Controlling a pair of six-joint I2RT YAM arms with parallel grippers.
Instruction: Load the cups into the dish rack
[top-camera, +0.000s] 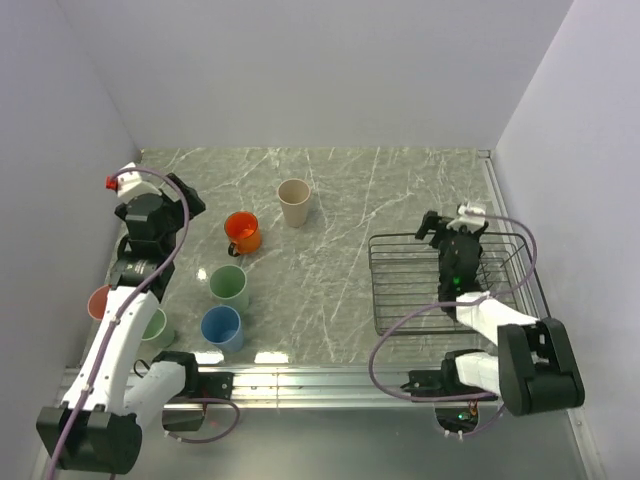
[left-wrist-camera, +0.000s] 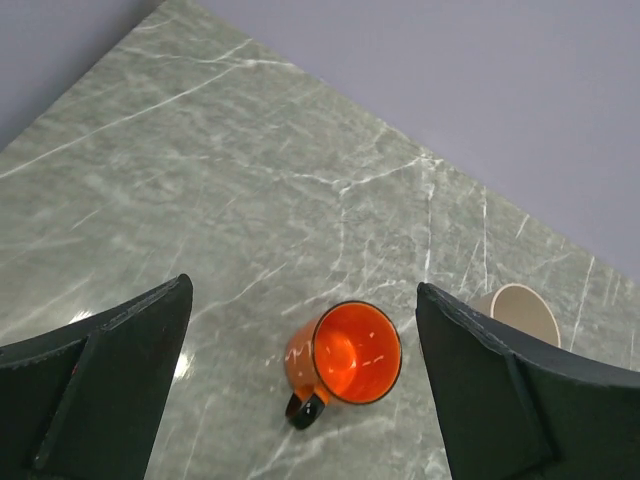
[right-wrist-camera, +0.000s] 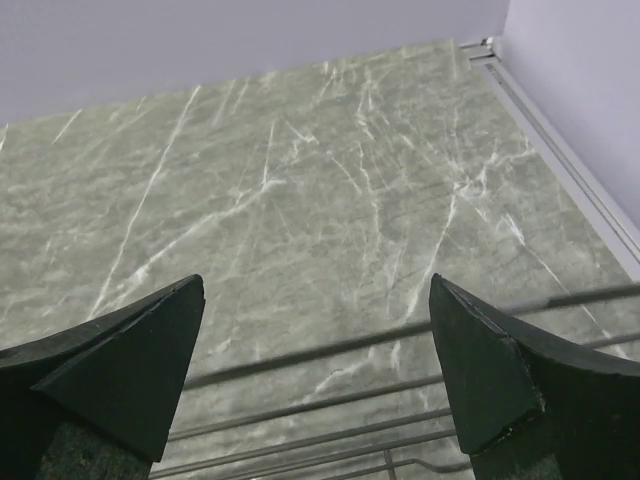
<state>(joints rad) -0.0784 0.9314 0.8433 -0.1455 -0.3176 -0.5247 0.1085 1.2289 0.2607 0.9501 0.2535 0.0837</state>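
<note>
Left gripper (left-wrist-camera: 303, 290) is hanging wide open and empty above the orange mug (left-wrist-camera: 345, 352), with the beige cup (left-wrist-camera: 520, 312) standing just beyond. Right gripper (right-wrist-camera: 315, 285) is gaping too, holding nothing, hovering over the dish rack (top-camera: 376, 285). Green cup (top-camera: 229, 287) and blue cup (top-camera: 221, 327) are sitting on the table (top-camera: 330, 280), well left of the rack.

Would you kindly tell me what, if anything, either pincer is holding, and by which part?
Nothing is held. The left pincer is open, clear of the orange mug; the right pincer is open over the dish rack.
</note>
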